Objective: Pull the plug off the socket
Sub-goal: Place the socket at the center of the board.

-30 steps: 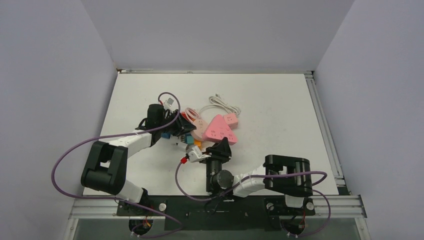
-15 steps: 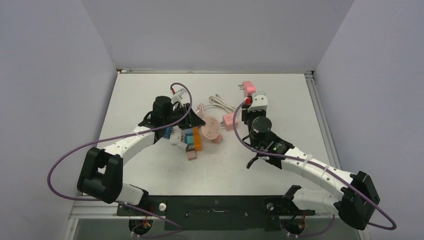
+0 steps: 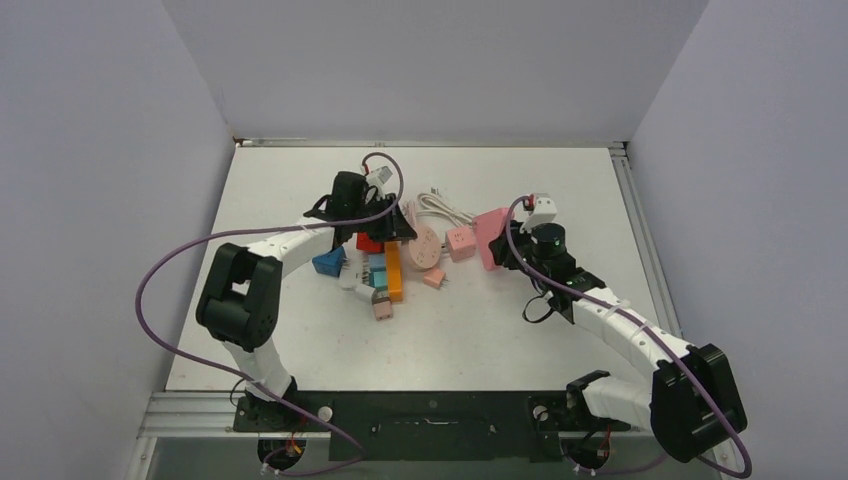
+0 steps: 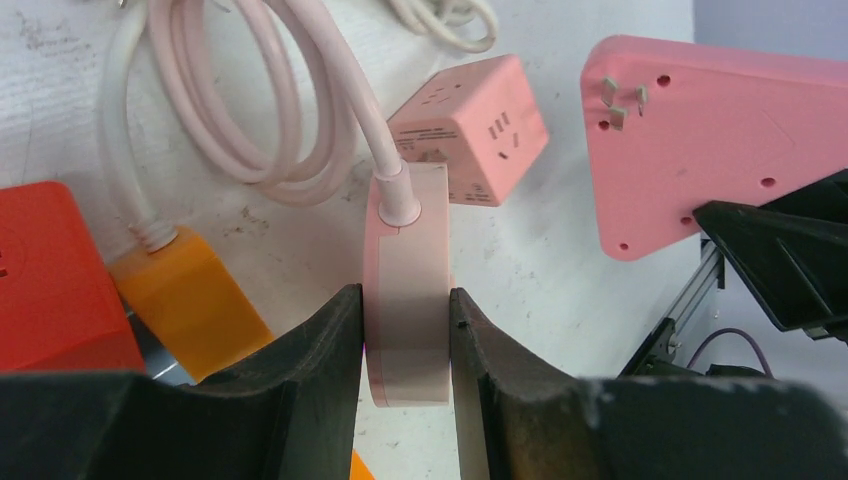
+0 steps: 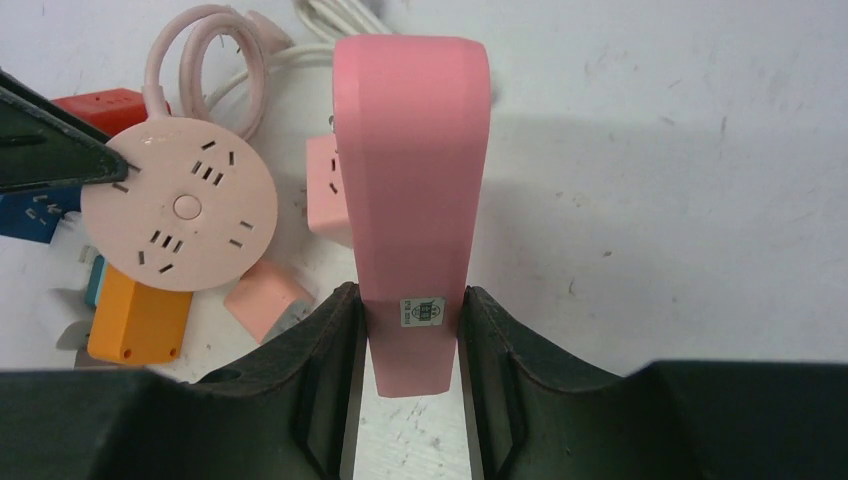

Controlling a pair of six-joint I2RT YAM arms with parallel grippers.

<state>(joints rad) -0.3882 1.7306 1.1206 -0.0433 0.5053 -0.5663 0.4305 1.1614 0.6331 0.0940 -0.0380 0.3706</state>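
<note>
The right gripper [image 5: 408, 300], clamping the pink triangular plug [image 5: 410, 150], has come down to centre-right of frame; the left gripper [image 4: 405, 300] pinches the round socket [image 4: 405, 240], whose thin rim may slip.

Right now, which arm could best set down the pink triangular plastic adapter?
Probably right: the right gripper is shut on the pink triangular plastic adapter, apart from the round pale-pink socket the left gripper clamps.

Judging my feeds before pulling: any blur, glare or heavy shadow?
Top external: even light, sharp, no glare. Left wrist: round socket crisp, left tool dark and slightly soft. Right wrist: triangular adapter sharp, casting a soft shadow rightward on the table.
</note>
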